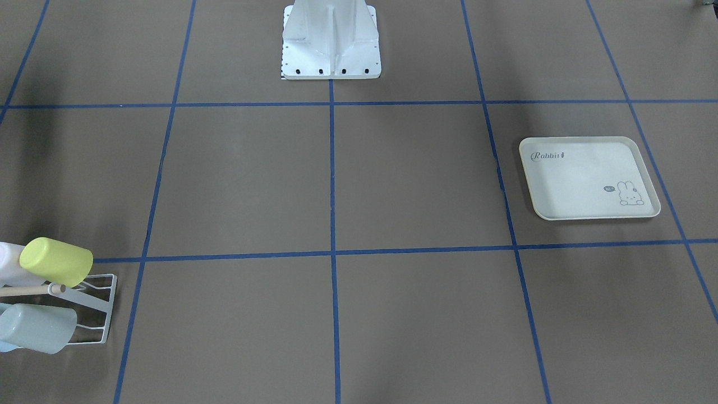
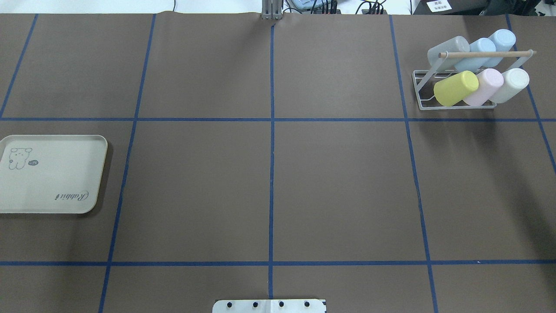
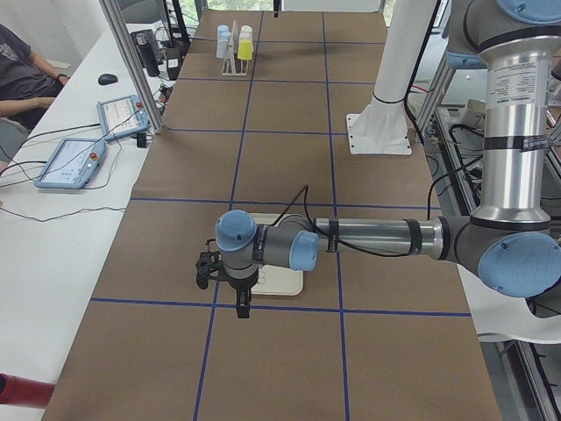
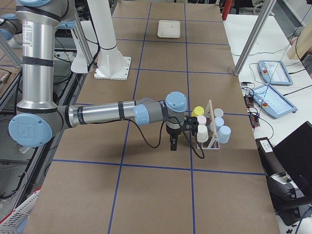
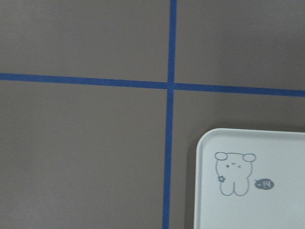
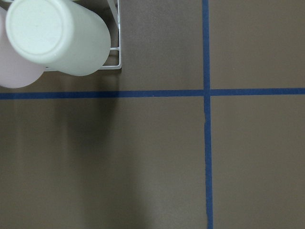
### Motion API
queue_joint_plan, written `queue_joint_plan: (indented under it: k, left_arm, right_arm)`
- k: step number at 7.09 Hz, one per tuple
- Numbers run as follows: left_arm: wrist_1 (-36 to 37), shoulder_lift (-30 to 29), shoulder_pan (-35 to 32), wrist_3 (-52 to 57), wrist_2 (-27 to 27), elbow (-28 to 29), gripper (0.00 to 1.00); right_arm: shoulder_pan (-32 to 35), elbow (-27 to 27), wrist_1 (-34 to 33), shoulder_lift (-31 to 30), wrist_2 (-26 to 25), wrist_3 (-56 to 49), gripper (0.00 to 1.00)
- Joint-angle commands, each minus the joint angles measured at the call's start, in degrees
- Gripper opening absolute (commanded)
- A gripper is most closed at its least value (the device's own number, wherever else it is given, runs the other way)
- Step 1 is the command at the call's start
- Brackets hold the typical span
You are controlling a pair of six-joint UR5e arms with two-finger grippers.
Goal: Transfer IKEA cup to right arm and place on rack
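The white wire rack (image 2: 486, 54) with its wooden dowel stands at the table's far right; it also shows in the front-facing view (image 1: 110, 308). Several cups hang on it, among them a yellow-green cup (image 2: 455, 88), a pink cup (image 2: 482, 87) and a cream cup (image 2: 512, 84). My right gripper (image 4: 171, 145) points down beside the rack, just short of the cups. My left gripper (image 3: 242, 309) points down at the near edge of the rabbit-print tray (image 3: 282, 282). Both grippers show only in the side views, so I cannot tell whether they are open or shut.
The cream rabbit-print tray (image 2: 47, 174) lies at the table's left edge with nothing on it. The white robot base (image 1: 331, 42) stands at the middle of my side. Blue tape lines grid the brown table. Operators' tablets (image 3: 74, 158) lie on a side desk.
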Motion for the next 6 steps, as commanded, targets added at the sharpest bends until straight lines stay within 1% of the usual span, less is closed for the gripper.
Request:
queue_joint_plan:
  k: [1, 2, 3, 4, 6]
  left_arm:
    - [0.1, -1.2, 0.2, -0.1, -4.5, -1.7, 1.0]
    - [0.1, -2.3, 0.4, -0.1, -5.2, -0.4, 1.0]
    - [-0.2, -1.8, 0.5, 0.1, -5.9, -1.3, 1.0]
    - [-0.2, -1.5, 0.5, 0.0, -5.4, -1.3, 1.0]
    - [-0.1, -2.2, 0.5, -0.1, -5.3, -0.5, 1.0]
  right_arm:
    - [-1.3, -0.4, -1.7, 1.4, -1.1, -0.5, 0.99]
    - [-2.1, 0.2, -6.8, 3.1, -0.9, -0.7, 0.99]
    - [-2.0, 0.2, -10.5, 5.2, -1.4, -0.9, 0.99]
    - [-2.0, -0.4, -10.5, 5.3, -1.4, -0.9, 0.99]
    - [-1.4, 0.2, -10.5, 4.7, -1.0, -0.8, 0.99]
